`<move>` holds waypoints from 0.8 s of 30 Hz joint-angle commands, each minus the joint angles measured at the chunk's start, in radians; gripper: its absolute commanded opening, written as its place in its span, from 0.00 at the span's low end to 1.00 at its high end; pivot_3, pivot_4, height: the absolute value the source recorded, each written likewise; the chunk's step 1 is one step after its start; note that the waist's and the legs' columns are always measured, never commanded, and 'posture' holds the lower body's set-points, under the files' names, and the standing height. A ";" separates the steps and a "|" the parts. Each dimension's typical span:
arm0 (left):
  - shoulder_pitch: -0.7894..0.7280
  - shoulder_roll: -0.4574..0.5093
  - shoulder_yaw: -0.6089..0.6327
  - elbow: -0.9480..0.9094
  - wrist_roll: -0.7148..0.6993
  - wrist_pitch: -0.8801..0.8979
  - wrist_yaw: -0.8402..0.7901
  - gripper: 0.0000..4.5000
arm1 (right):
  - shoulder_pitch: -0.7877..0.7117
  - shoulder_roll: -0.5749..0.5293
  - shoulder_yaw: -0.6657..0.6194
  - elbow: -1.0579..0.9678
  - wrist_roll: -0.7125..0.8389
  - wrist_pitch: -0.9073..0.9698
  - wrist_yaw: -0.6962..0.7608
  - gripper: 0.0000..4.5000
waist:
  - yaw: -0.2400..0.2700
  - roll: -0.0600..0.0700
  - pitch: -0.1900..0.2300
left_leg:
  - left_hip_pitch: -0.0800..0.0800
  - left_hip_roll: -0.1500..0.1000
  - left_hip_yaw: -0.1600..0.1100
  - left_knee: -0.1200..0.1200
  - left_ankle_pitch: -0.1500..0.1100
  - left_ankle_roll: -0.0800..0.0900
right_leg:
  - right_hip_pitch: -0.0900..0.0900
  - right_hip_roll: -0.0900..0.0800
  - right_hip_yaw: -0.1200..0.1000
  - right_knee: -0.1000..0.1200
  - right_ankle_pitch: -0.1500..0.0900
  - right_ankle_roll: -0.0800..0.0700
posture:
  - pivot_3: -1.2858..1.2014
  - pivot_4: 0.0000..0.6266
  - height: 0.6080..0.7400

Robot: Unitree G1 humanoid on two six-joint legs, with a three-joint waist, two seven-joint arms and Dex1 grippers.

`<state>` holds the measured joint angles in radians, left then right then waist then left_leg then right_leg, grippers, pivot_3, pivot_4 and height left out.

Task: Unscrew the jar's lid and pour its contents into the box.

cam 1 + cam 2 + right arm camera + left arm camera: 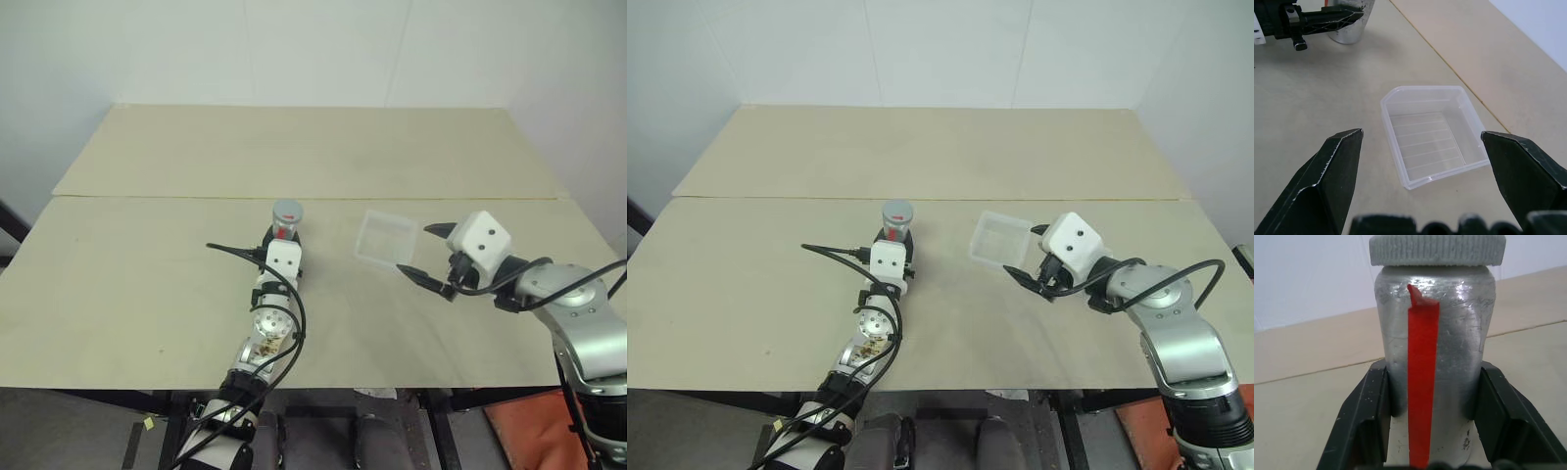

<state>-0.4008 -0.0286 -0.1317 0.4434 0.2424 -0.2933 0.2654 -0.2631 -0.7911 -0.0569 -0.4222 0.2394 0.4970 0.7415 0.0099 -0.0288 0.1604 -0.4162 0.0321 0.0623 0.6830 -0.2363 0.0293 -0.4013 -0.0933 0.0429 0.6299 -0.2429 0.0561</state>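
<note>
Left claw (1425,450) clenched on the jar (1435,357), which stands upright near the middle of the bench (147,284) with its grey lid (1437,249) on. Right claw (1422,161) spread wide and empty, poised just short of the clear box (1432,139), which rests on the bench to the jar's right, apparently empty. Jar and box stand apart.

Head stereo pair looks forward-down over whole bench (147,294), shared scene. Left wrist cam sits tight against jar (1435,357); right wrist cam looks down near box (1432,134).
</note>
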 commanded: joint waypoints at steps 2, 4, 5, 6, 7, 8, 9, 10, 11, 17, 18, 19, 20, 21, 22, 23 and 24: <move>0.038 0.021 0.019 -0.196 -0.136 0.055 -0.169 0.44 | -0.073 0.062 -0.009 -0.072 0.051 0.060 -0.049 1.00 | -0.006 0.000 0.000 | 0.000 0.000 0.000 0.000 0.000 0.000 | -0.001 0.000 0.000 0.000 0.000 0.000 | 0.52 0.24 1.00; 0.074 0.053 0.027 -0.336 -0.261 0.158 -0.309 0.44 | -0.120 0.152 0.003 -0.103 0.104 0.125 -0.106 1.00 | -0.012 0.000 0.000 | 0.000 0.001 0.000 0.000 0.000 0.000 | -0.001 0.001 0.000 0.001 0.000 0.000 | 0.52 0.24 1.00; 0.090 0.086 0.025 -0.395 -0.305 0.195 -0.380 0.44 | -0.142 0.206 0.012 -0.119 0.128 0.158 -0.139 1.00 | -0.014 0.000 0.000 | -0.001 0.002 0.000 0.000 0.000 0.000 | -0.001 0.001 0.000 0.001 0.000 0.000 | 0.52 0.24 1.00; 0.103 0.112 0.020 -0.440 -0.326 0.223 -0.426 0.44 | -0.153 0.245 0.019 -0.131 0.142 0.179 -0.164 1.00 | -0.020 0.000 0.000 | -0.001 0.002 0.000 0.000 0.000 0.000 | -0.002 0.001 0.000 0.001 0.000 0.000 | 0.52 0.24 1.00; 0.115 0.136 0.016 -0.480 -0.339 0.247 -0.462 0.44 | -0.164 0.292 0.025 -0.143 0.156 0.201 -0.196 1.00 | -0.021 0.001 0.000 | -0.001 0.002 -0.001 -0.001 0.000 -0.001 | -0.002 0.001 0.000 0.002 0.000 0.000 | 0.52 0.24 1.00; 0.124 0.154 0.017 -0.510 -0.355 0.270 -0.489 0.44 | -0.174 0.337 0.033 -0.151 0.166 0.221 -0.228 1.00 | -0.022 0.001 0.000 | -0.001 0.002 -0.001 -0.001 0.000 -0.001 | -0.002 0.001 0.000 0.002 0.000 0.000 | 0.52 0.24 1.00; 0.132 0.164 0.020 -0.537 -0.374 0.295 -0.508 0.44 | -0.182 0.374 0.049 -0.159 0.168 0.232 -0.256 1.00 | -0.022 0.001 0.000 | -0.001 0.002 -0.001 -0.001 0.000 -0.001 | -0.002 0.001 0.000 0.002 0.000 0.000 | 0.52 0.24 1.00; 0.138 0.174 0.024 -0.554 -0.386 0.313 -0.523 0.44 | -0.190 0.403 0.072 -0.166 0.159 0.240 -0.280 1.00 | -0.019 0.001 0.000 | -0.001 0.001 -0.001 -0.001 0.000 -0.001 | -0.001 0.000 0.000 0.001 0.000 0.000 | 0.52 0.24 1.00; 0.143 0.183 0.026 -0.563 -0.390 0.325 -0.534 0.44 | -0.198 0.432 0.094 -0.170 0.153 0.248 -0.302 1.00 | -0.018 0.001 0.000 | -0.001 0.001 -0.001 -0.001 0.000 -0.001 | -0.001 0.000 0.000 0.001 0.000 0.000 | 0.52 0.24 1.00; 0.145 0.200 0.021 -0.573 -0.388 0.346 -0.585 0.44 | -0.222 0.496 0.185 -0.187 0.132 0.253 -0.354 1.00 | -0.017 0.001 0.000 | -0.001 0.000 -0.001 0.000 0.000 -0.001 | -0.001 0.000 -0.001 0.001 0.000 0.000 | 0.52 0.24 1.00; 0.143 0.197 0.018 -0.574 -0.392 0.347 -0.595 0.44 | -0.226 0.501 0.191 -0.184 0.131 0.250 -0.358 1.00 | -0.019 0.001 0.000 | -0.001 0.001 -0.001 0.000 0.000 -0.001 | -0.001 0.000 -0.001 0.001 0.000 0.000 | 0.52 0.24 1.00; 0.143 0.196 0.016 -0.575 -0.396 0.345 -0.607 0.44 | -0.231 0.508 0.201 -0.176 0.123 0.242 -0.364 1.00 | -0.019 0.001 0.000 | -0.001 0.001 -0.001 0.000 0.000 -0.001 | -0.001 0.000 -0.001 0.001 0.000 0.000 | 0.52 0.24 1.00; 0.143 0.191 0.013 -0.579 -0.399 0.350 -0.613 0.44 | -0.239 0.516 0.214 -0.164 0.106 0.229 -0.375 1.00 | -0.021 0.001 0.000 | -0.001 0.001 -0.001 0.000 0.000 -0.001 | -0.002 0.000 -0.001 0.001 0.000 0.000 | 0.52 0.24 1.00; 0.143 0.187 0.008 -0.584 -0.395 0.352 -0.615 0.44 | -0.248 0.526 0.225 -0.145 0.089 0.218 -0.387 1.00 | -0.022 0.001 0.000 | -0.001 0.001 -0.001 0.000 0.000 -0.001 | -0.002 0.000 -0.001 0.002 0.000 0.000 | 0.52 0.24 1.00; 0.143 0.185 0.004 -0.591 -0.395 0.355 -0.621 0.44 | -0.257 0.536 0.238 -0.125 0.066 0.201 -0.400 1.00 | -0.023 0.001 0.000 | -0.001 0.001 -0.001 0.000 0.000 -0.001 | -0.002 0.000 -0.001 0.002 0.000 0.000 | 0.52 0.24 1.00; 0.143 0.182 0.000 -0.596 -0.393 0.357 -0.623 0.44 | -0.261 0.541 0.244 -0.112 0.053 0.189 -0.406 1.00 | -0.024 0.001 0.000 | -0.001 0.001 -0.001 0.000 0.000 -0.001 | -0.002 0.000 -0.001 0.002 0.000 0.000 | 0.52 0.24 1.00; 0.144 0.179 -0.003 -0.602 -0.393 0.361 -0.624 0.44 | -0.270 0.556 0.246 -0.092 0.043 0.182 -0.416 1.00 | -0.023 0.001 0.000 | -0.001 0.001 -0.001 0.000 0.000 -0.001 | -0.002 0.001 -0.001 0.002 0.000 0.000 | 0.52 0.24 1.00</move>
<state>-0.2477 0.1547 -0.1305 -0.1077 -0.1413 0.0691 -0.3509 -0.5105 -0.2493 0.1875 -0.5199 0.3052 0.7213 0.3459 -0.0134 -0.0279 0.1600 -0.4169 0.0331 0.0615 0.6825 -0.2358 0.0287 -0.4031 -0.0928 0.0422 0.6315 -0.2430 0.0556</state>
